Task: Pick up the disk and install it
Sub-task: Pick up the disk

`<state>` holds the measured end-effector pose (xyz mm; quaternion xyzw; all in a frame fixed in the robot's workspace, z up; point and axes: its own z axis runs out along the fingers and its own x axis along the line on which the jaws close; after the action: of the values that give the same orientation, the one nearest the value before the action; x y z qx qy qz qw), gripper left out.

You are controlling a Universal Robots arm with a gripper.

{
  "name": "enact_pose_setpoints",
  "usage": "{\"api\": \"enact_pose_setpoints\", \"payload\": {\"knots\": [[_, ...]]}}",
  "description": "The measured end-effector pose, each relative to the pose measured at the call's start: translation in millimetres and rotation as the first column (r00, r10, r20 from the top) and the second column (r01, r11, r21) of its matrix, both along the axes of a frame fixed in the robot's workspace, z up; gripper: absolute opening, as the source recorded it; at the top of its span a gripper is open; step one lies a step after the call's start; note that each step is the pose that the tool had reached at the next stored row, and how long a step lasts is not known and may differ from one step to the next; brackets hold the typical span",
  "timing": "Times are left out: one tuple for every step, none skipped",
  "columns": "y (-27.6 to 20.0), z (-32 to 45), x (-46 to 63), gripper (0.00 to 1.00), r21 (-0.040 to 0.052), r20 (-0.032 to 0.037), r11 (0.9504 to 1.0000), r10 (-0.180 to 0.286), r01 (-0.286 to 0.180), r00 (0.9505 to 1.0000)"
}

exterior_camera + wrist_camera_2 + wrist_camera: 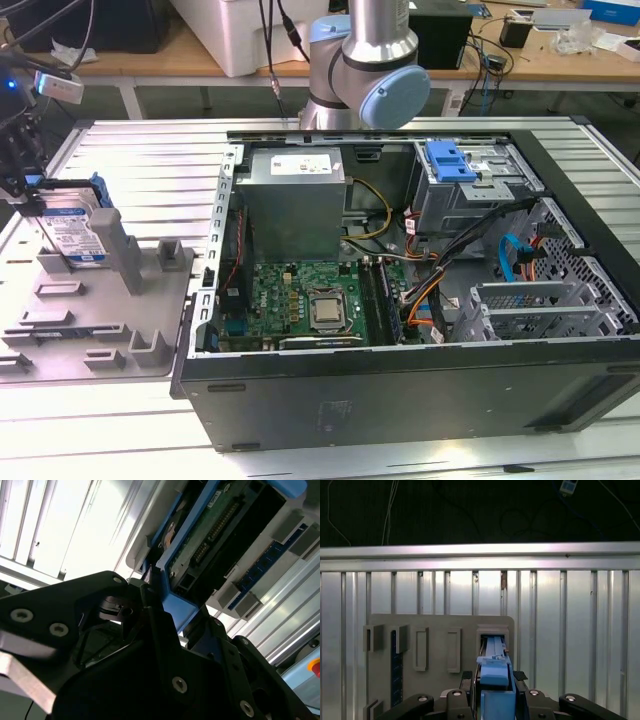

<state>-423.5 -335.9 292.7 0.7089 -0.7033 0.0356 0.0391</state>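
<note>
The disk stands on edge in a slot of the grey holder plate at the exterior view's left, its white-and-blue label facing the camera and a blue rail around it. My gripper is at the disk's upper end, shut on the blue rail. In the first wrist view the disk runs from the slot up between my fingers, which press on both sides of it. In the second wrist view the disk shows its circuit-board side, and the gripper clamps its blue frame.
An open computer case lies at the middle and right of the slatted metal table. Inside are a motherboard, a power supply, cables, and a metal drive cage topped by a blue latch bracket. The arm's base stands behind the case.
</note>
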Motion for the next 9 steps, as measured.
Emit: {"api": "enact_pose_setpoints", "payload": {"knots": [[0.0,-0.2,0.0,0.43,0.0001,0.0001,1.0,0.0,0.0,1.0],[-0.1,-0.2,0.0,0.43,0.0,0.0002,1.0,0.0,0.0,1.0],[-0.4,-0.5,0.0,0.43,0.0,0.0,1.0,0.0,0.0,1.0],[-0.6,-1.0,0.0,0.43,0.0001,0.0,1.0,0.0,0.0,1.0],[-0.7,-1.1,0.0,0.43,0.0,-0.0001,1.0,0.0,0.0,1.0],[-0.7,-1.2,0.0,0.43,0.0,0.0,1.0,0.0,0.0,1.0],[-0.7,-1.3,0.0,0.41,0.0002,0.0,1.0,0.0,0.0,1.0],[-0.8,-1.4,0.0,0.41,0.0,0.0,1.0,0.0,0.0,1.0],[-0.9,-1.6,0.0,0.37,-0.0001,-0.0002,1.0,0.0,0.0,1.0]]}}
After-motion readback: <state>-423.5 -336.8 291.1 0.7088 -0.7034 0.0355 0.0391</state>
